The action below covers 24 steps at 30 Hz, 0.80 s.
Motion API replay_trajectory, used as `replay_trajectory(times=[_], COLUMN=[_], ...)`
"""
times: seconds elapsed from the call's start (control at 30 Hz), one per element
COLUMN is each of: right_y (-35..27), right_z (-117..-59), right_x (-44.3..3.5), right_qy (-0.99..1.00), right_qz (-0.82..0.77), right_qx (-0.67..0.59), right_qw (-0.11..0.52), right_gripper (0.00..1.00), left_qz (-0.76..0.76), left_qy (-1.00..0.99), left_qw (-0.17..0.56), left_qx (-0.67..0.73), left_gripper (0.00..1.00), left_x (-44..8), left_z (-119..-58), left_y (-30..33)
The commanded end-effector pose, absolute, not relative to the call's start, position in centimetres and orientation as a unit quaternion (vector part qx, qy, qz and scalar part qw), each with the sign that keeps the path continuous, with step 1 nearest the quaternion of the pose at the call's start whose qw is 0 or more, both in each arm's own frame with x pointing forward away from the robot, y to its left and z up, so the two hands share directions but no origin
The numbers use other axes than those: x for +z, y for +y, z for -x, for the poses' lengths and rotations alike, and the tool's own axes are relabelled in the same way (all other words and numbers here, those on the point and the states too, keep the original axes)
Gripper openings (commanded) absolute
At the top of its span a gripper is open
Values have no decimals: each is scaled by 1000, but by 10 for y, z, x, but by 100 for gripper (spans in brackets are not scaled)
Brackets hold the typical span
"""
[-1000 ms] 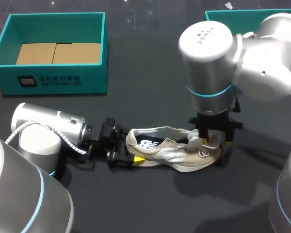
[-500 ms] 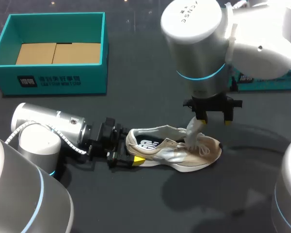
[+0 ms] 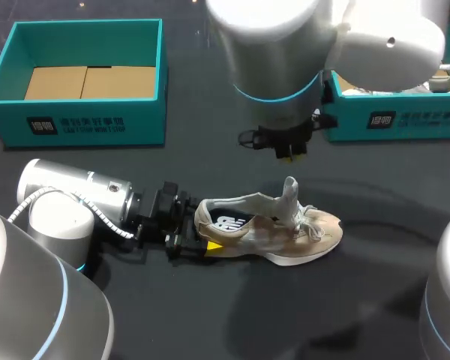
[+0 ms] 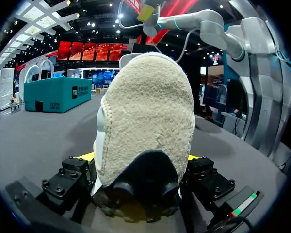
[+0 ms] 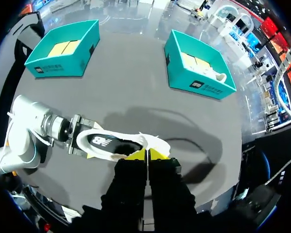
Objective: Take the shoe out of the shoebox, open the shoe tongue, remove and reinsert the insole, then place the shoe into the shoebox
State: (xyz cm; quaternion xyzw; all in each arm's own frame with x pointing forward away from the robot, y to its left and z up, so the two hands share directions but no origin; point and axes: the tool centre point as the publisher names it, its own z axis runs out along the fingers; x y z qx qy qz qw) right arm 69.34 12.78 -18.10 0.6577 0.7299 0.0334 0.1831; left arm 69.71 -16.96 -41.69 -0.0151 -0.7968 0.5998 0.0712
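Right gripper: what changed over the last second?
The right gripper rose off the shoe, drawing the tongue upright, then let it go. It now hangs shut above, clear of the tongue. The left gripper stayed shut on the shoe, which did not shift.

Front walls of left teal cardboard shoebox (image 3: 146, 124) and right teal cardboard shoebox (image 3: 352, 126): white print, too small to read. White logo on dark insole (image 3: 226, 222) of beige suede sneaker (image 3: 315, 229).
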Motion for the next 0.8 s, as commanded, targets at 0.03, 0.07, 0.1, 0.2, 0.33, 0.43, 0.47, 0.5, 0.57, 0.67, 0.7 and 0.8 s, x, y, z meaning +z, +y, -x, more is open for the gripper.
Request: replay_trajectory(times=[0.03,0.07,0.1,0.2,0.33,0.43,0.47,0.5,0.57,0.67,0.7,0.8], right_y=[166,171,175,178,178,178,178,178,195,208,209,212], right_z=[-697,-696,-695,-695,-695,-695,-695,-695,-699,-700,-700,-698], right_x=[-197,-198,-199,-202,-202,-202,-202,-202,-217,-235,-240,-256], right_qy=[854,871,887,898,898,898,898,898,930,955,961,978], right_qz=[-483,-459,-435,-419,-419,-419,-419,-419,-348,-283,-266,-205], right_qx=[9,32,51,49,49,49,49,49,52,46,50,40], right_qw=[191,172,147,126,126,126,126,126,105,71,62,9], right_gripper=[0,0,0,0,0,0,0,0,0,0,0,0], left_qz=[15,15,15,15,15,15,15,15,15,15,15,15], left_qy=[-797,-797,-797,-797,-797,-797,-797,-797,-797,-797,-797,-797], left_qw=[71,71,71,71,71,71,71,71,71,71,71,71], left_qx=[599,599,599,599,599,599,599,599,599,599,599,599], left_gripper=[0,0,0,0,0,0,0,0,0,0,0,0], left_x=[-421,-421,-421,-421,-421,-421,-421,-421,-421,-421,-421,-421], left_z=[-695,-695,-695,-695,-695,-695,-695,-695,-695,-695,-695,-695], left_y=[-166,-166,-166,-166,-166,-166,-166,-166,-166,-166,-166,-166])
